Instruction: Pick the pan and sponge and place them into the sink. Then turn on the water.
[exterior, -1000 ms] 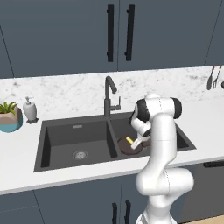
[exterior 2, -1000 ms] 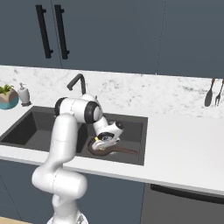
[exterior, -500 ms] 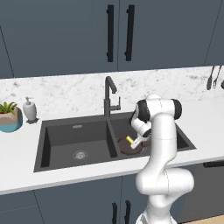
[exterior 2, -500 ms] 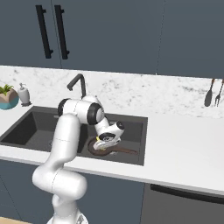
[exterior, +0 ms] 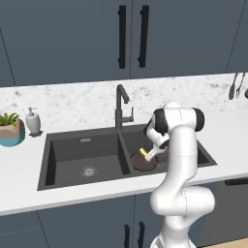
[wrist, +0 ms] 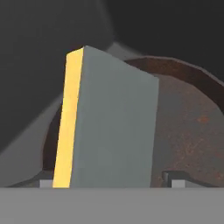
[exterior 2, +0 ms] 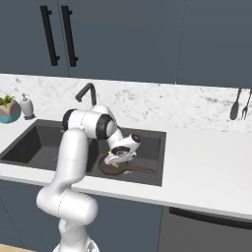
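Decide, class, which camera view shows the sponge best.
The hand view: the sponge stands large and close, its yellow edge and grey face clear, with the pan behind it. In the left base view it is a small yellow spot at the gripper over the pan; in the right base view barely a fleck.

The robot arm (exterior: pixel 181 160) is white and smooth, made of fat round tubes joined like a bendy pipe. It looks shiny, like plastic. Where the tubes meet there are dark grey rings and round dark caps, one big cap at the 3 o'clock side of the top bend. The bottom part is a wide white lump, like a ball. The gripper (exterior 2: pixel 116 158) at the end is a small white block with dark patches. Its two finger tips (wrist: pixel 175 178) are small, dark and square.
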